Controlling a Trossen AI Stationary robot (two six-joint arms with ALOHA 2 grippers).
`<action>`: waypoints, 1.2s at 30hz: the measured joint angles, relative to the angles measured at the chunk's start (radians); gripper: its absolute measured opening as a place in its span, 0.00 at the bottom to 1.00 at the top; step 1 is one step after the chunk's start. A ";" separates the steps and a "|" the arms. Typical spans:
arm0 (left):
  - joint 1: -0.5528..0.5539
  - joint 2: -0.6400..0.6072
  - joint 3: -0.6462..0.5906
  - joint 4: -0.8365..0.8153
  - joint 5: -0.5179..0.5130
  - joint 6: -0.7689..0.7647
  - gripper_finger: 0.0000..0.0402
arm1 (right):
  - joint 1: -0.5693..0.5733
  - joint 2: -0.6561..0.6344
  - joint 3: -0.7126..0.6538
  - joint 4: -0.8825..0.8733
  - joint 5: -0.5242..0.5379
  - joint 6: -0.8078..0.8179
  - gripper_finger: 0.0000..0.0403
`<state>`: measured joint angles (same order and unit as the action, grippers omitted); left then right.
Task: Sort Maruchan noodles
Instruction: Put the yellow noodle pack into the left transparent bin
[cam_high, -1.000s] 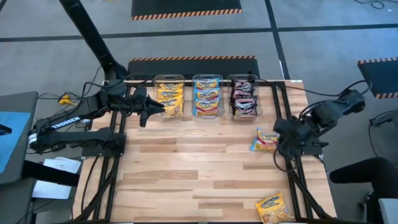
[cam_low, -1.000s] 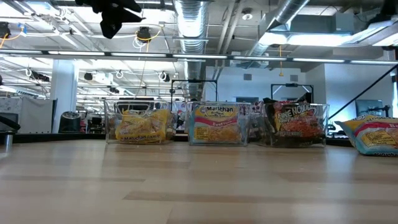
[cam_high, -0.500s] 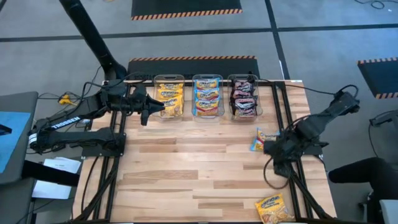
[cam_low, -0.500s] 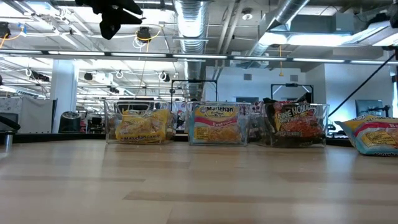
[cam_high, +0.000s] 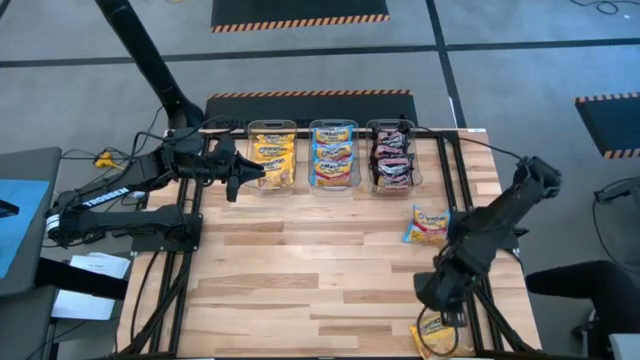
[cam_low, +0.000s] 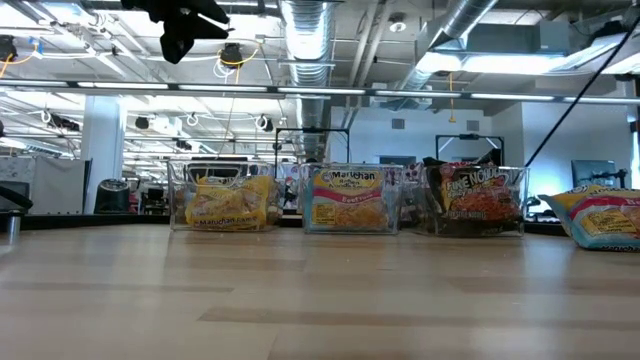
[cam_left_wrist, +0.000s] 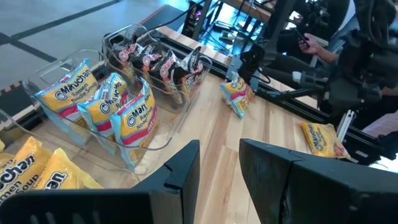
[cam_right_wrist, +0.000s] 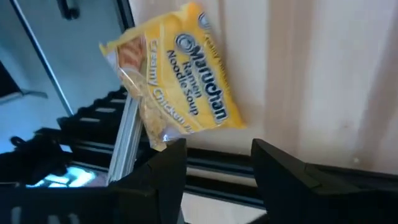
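- The yellow packet (cam_right_wrist: 174, 99) lies flat at the near right corner of the worktop (cam_high: 300, 270), and one of its ends seems to reach over the worktop edge, above the metal frame (cam_right_wrist: 118, 162).
- Risk: if the right pincer (cam_high: 437, 292) comes down a little off, a finger can push the packet over the edge, and then it falls off the worktop. The cause would be the thin, slippery plastic and the small margin at the edge.
- Risk: a flat packet gives the fingers little to hold. They may close only on the loose wrapper, so the packet could slip out on the way to a bin.
- Risk: a finger may also hit the metal frame, because the packet lies so close to it.
- The right pincer is released and holds nothing. It hangs above the packet, which lies just ahead of its fingers, apart from them.
- A blue packet (cam_high: 427, 224) lies behind the right pincer, toward the bins (cam_high: 333, 152), well apart from it.
- The left pincer (cam_high: 240, 175) waits just beside the yellow bin, fingers parted, with nothing between them.
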<state>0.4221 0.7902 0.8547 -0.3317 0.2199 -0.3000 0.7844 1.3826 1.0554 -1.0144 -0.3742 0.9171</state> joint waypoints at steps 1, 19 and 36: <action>0.000 0.000 0.000 0.000 0.000 0.000 0.25 | 0.012 0.017 0.000 0.016 -0.002 0.007 0.51; 0.000 0.000 0.000 0.000 0.001 0.000 0.25 | 0.126 0.274 0.001 0.357 -0.099 0.198 0.51; 0.000 0.000 0.000 0.000 0.001 -0.009 0.25 | 0.190 0.469 0.012 0.332 -0.144 0.362 0.51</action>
<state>0.4221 0.7902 0.8547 -0.3319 0.2213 -0.3088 0.9748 1.8513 1.0671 -0.6827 -0.5184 1.2789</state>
